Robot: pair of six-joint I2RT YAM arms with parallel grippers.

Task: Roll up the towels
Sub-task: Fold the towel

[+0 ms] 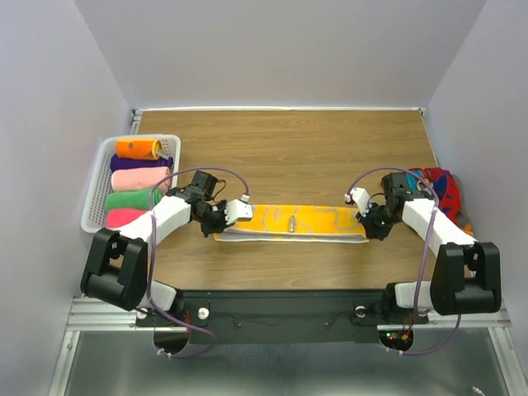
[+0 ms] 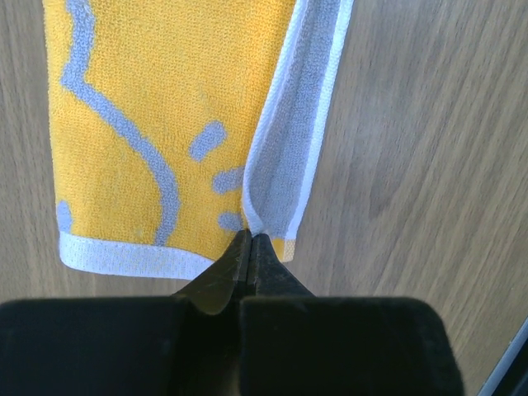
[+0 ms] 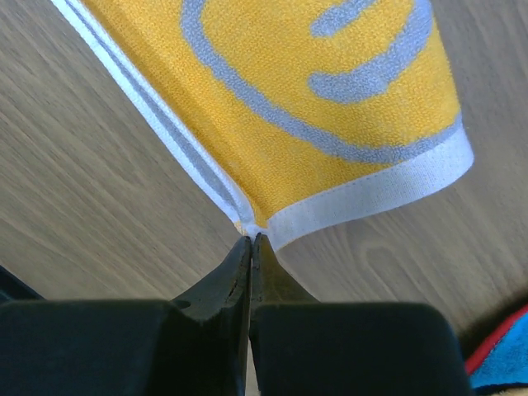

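A yellow towel (image 1: 293, 221) with grey squiggles and a white hem lies stretched as a long folded strip across the near middle of the table. My left gripper (image 1: 224, 216) is shut on its left end, pinching the folded near corner; in the left wrist view the gripper (image 2: 250, 237) grips the towel (image 2: 157, 107) where the grey underside folds over. My right gripper (image 1: 369, 223) is shut on the right end; in the right wrist view the gripper (image 3: 250, 238) nips the near corner of the towel (image 3: 305, 74).
A white basket (image 1: 96, 181) at the left holds several rolled towels in orange, purple, pink and green. A pile of red and blue towels (image 1: 441, 191) lies at the right edge, a corner showing in the right wrist view (image 3: 503, 363).
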